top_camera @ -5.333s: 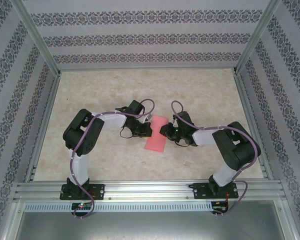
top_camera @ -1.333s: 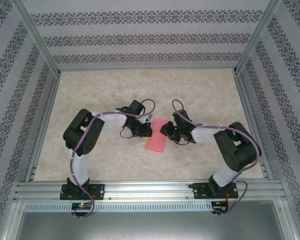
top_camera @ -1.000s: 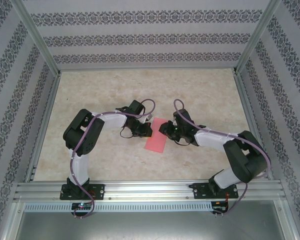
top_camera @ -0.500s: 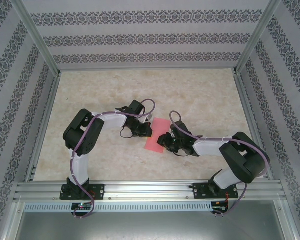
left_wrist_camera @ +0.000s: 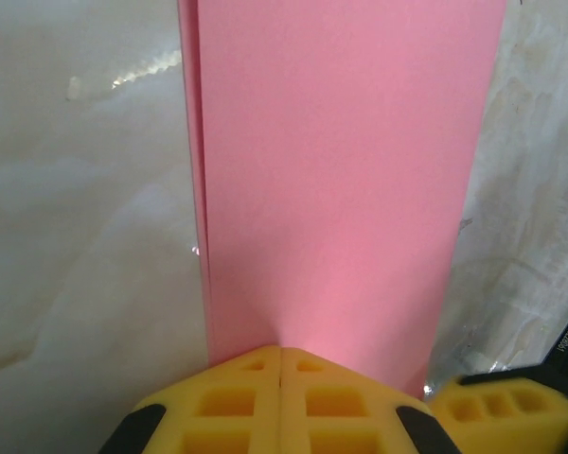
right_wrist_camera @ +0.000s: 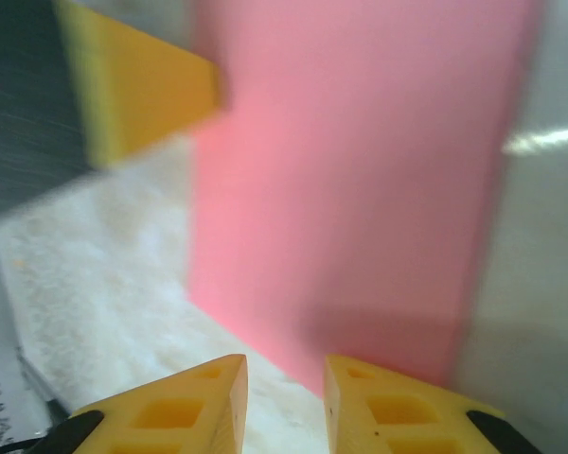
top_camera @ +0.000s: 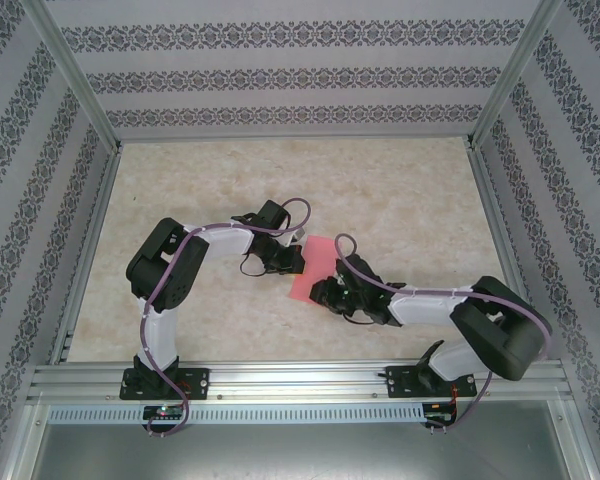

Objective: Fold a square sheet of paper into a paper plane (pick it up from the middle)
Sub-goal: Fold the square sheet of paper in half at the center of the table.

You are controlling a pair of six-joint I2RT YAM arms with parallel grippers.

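The square sheet of paper (top_camera: 319,261) lies on the table as a pink rectangle folded in half, with a doubled edge along one long side (left_wrist_camera: 201,189). My left gripper (top_camera: 297,258) is shut, its closed yellow tips (left_wrist_camera: 280,348) set on the sheet's left edge. My right gripper (top_camera: 319,293) is at the sheet's near end, low over the table. Its jaws (right_wrist_camera: 284,361) stand slightly apart with nothing between them, just short of the paper's corner (right_wrist_camera: 360,189). The paper plane is not in view.
The marble-patterned table (top_camera: 210,180) is fenced by aluminium rails (top_camera: 290,380) and patterned walls. A yellow finger of the left gripper (right_wrist_camera: 142,85) shows at the top left of the right wrist view. A finger of the right gripper (left_wrist_camera: 492,411) shows at the left wrist view's lower right.
The right gripper has swung from the sheet's right side toward me to its near end. The sheet lies flatter and narrower than five seconds ago. The left gripper has stayed put.
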